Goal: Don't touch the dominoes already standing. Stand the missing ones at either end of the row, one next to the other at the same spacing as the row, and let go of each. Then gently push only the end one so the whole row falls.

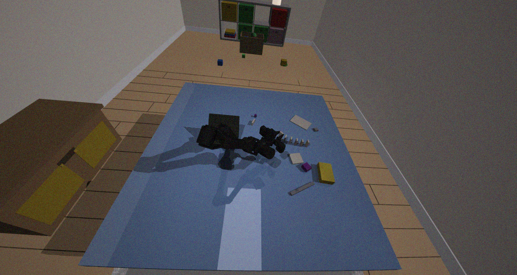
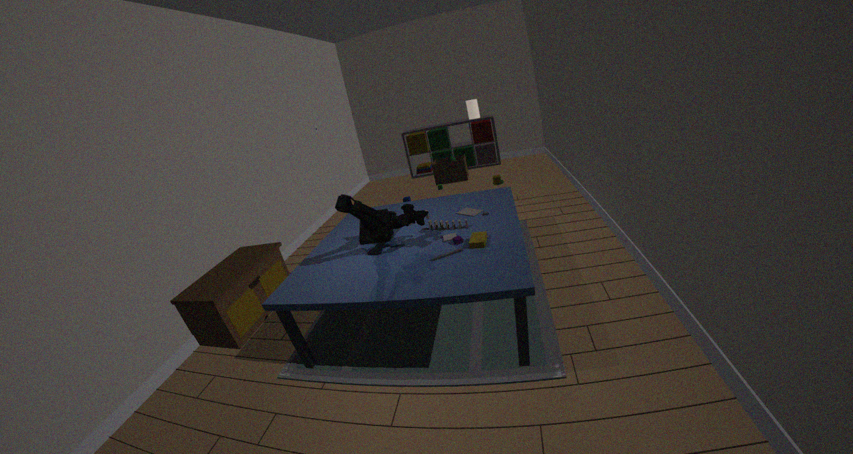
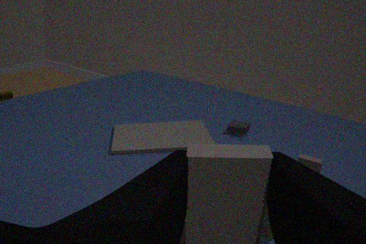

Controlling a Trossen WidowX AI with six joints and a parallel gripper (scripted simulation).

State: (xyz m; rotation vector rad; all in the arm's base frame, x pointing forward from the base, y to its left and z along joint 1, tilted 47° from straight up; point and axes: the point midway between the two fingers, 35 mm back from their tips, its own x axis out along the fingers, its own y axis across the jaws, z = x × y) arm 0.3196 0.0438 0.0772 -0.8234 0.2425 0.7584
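Observation:
My gripper (image 1: 280, 134) (image 3: 228, 165) is shut on a pale domino (image 1: 280, 133) (image 3: 229, 194), whose broad face fills the space between the fingers in the wrist view. In the exterior view the gripper (image 2: 426, 215) is at the arm-side end of the row, seemingly a little above the table. Whether the held domino touches the table is hidden. Several pale dominoes (image 1: 296, 141) (image 2: 447, 225) stand in an evenly spaced row leading away from the gripper. One standing domino (image 3: 310, 162) shows beyond the right finger. Another pale domino (image 1: 253, 122) lies on the table beside the arm.
A pale flat board (image 1: 300, 122) (image 2: 470, 211) (image 3: 160, 137) and a small grey block (image 1: 315, 129) (image 3: 239, 129) lie behind the row. In front lie a white square (image 1: 296, 158), a purple block (image 1: 306, 166), a yellow block (image 1: 326, 173) and a grey bar (image 1: 302, 188). A tiny purple object (image 1: 255, 115) is near the lying domino.

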